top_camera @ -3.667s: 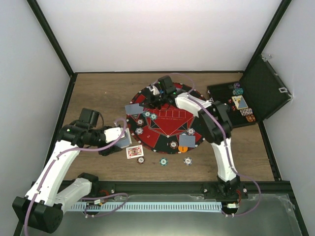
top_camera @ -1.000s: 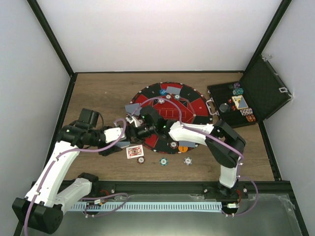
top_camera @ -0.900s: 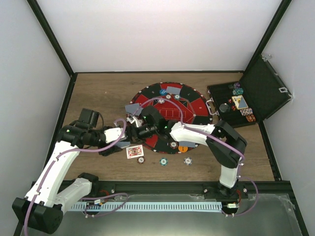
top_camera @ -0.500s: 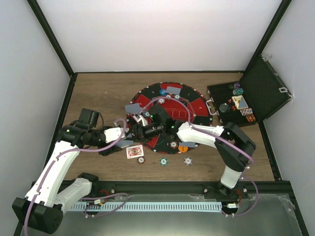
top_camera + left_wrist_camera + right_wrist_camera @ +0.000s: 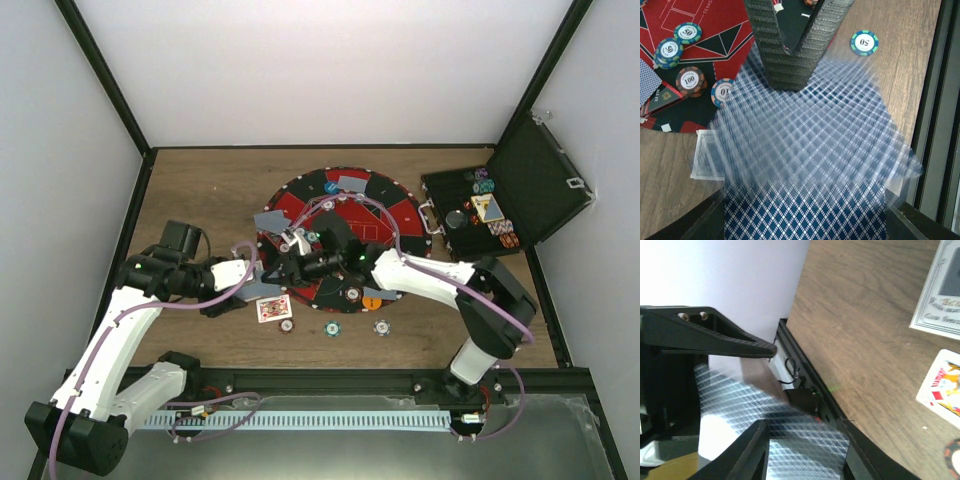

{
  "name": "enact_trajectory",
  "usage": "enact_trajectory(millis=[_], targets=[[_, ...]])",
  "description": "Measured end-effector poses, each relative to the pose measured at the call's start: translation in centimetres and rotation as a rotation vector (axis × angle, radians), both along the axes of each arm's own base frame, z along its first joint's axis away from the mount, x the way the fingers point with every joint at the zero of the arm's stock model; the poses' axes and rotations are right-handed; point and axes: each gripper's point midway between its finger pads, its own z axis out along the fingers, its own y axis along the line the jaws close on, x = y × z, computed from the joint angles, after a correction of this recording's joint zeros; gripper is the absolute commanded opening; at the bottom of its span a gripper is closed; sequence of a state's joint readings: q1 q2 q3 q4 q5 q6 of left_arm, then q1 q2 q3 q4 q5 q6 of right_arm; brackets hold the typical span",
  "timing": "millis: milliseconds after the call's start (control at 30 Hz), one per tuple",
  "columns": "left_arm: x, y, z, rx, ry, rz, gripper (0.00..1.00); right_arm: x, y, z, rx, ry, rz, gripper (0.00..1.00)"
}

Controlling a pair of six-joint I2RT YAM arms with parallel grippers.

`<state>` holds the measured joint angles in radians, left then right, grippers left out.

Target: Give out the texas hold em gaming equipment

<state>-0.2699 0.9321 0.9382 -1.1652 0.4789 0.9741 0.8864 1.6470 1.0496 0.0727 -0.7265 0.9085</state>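
My left gripper (image 5: 256, 281) is shut on a deck of blue-backed cards (image 5: 805, 215) just off the left edge of the round red and black felt mat (image 5: 400, 215). My right gripper (image 5: 283, 266) reaches across the mat to that deck. In the left wrist view its fingers (image 5: 790, 55) are closing on the top card (image 5: 810, 130), which is blurred. The same card (image 5: 805, 440) lies between the jaws in the right wrist view. Face-down cards (image 5: 270, 219) and chips (image 5: 352, 293) lie on the mat. A face-up king (image 5: 273, 308) lies on the table.
Three chips (image 5: 331, 327) lie on the wood in front of the mat. The open black case (image 5: 520, 190) with chips and cards stands at the right. A face-down card (image 5: 707, 161) lies beside the mat. The black rail (image 5: 330, 380) runs along the near edge.
My right gripper has come from the mat's far side to the deck in my left gripper. Over the last second it has drawn slightly right, with the top card sliding. The left arm is still.
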Motion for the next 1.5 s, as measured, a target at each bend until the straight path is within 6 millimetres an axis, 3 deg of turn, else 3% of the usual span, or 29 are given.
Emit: enact_trajectory(millis=[267,400,533,700,900,1067,1333,1500], targets=[[0.0,-0.1,0.1,-0.005,-0.001,-0.002,0.04,0.2,-1.8,0.9,0.005,0.014,-0.061,0.06],[0.0,-0.1,0.1,-0.005,-0.001,-0.002,0.04,0.1,-2.7,3.2,0.059,-0.003,-0.083,0.01],[0.0,-0.1,0.1,-0.005,-0.001,-0.002,0.04,0.5,-4.0,4.3,0.093,-0.006,-0.108,0.01],[0.0,-0.1,0.1,-0.005,-0.002,-0.002,0.04,3.0,-6.4,5.0,0.104,-0.006,-0.179,0.01],[0.0,-0.1,0.1,-0.005,-0.002,-0.003,0.04,9.4,-12.2,5.0,0.094,-0.027,-0.342,0.01],[0.0,-0.1,0.1,-0.005,-0.001,-0.002,0.04,17.0,-16.3,3.6,0.045,-0.037,-0.471,0.01],[-0.1,0.0,0.1,-0.004,0.000,-0.003,0.04,27.3,-18.4,-1.6,-0.046,-0.009,-0.552,0.01],[-0.2,0.0,0.1,-0.003,0.004,-0.003,0.04,32.1,-19.3,-4.4,-0.082,0.002,-0.597,0.01]])
